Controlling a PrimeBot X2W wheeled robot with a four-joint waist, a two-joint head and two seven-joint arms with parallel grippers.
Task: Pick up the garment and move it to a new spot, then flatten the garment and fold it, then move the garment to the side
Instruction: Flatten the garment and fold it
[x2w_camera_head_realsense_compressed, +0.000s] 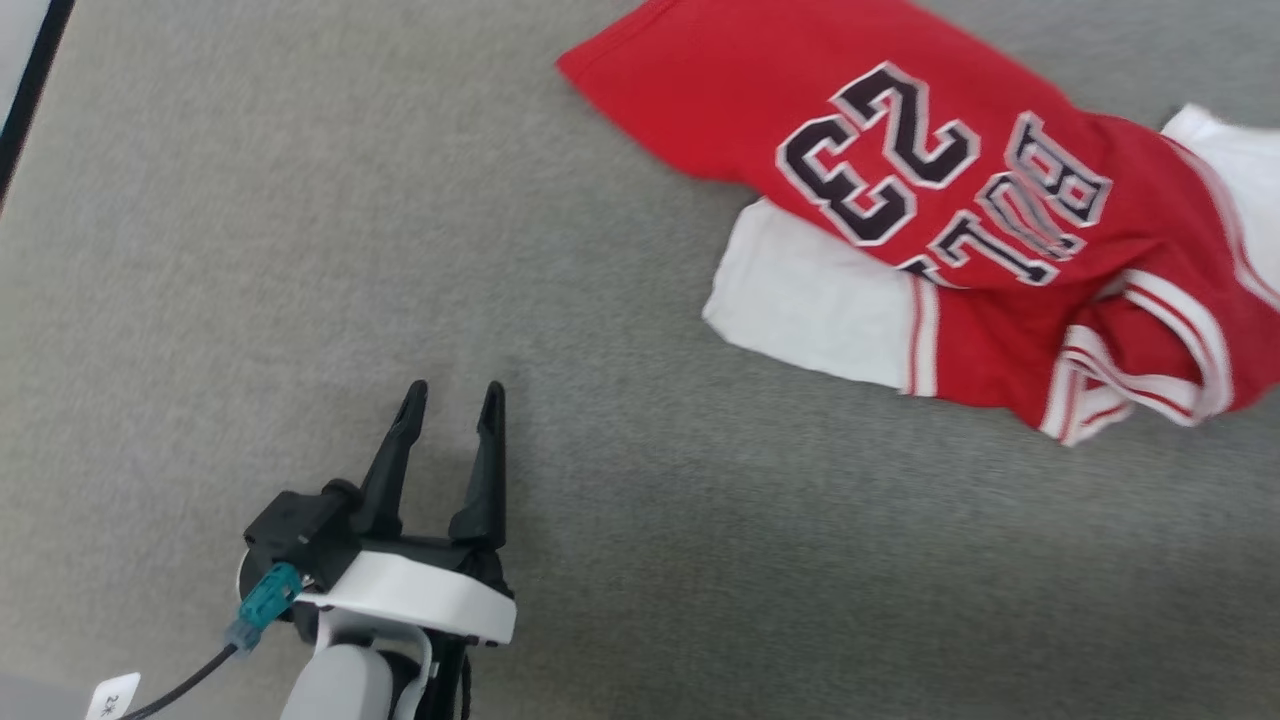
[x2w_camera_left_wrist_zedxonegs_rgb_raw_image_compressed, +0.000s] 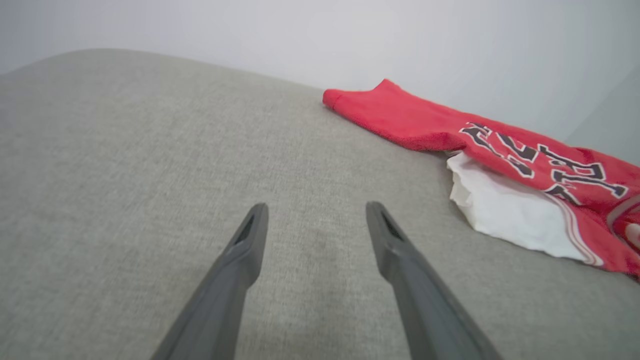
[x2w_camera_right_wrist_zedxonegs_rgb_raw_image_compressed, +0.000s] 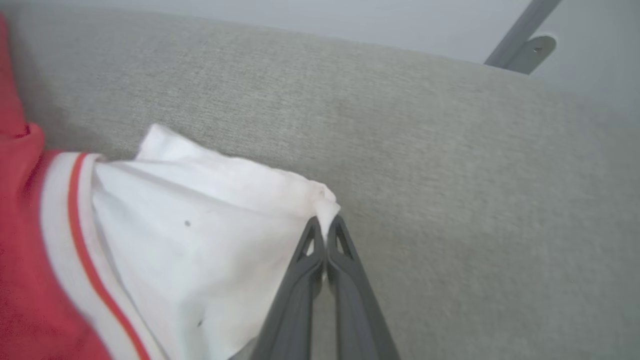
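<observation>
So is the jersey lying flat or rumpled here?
Rumpled: the garment lies bunched, its red body overlapping one white sleeve; the right gripper pinches the other sleeve.
</observation>
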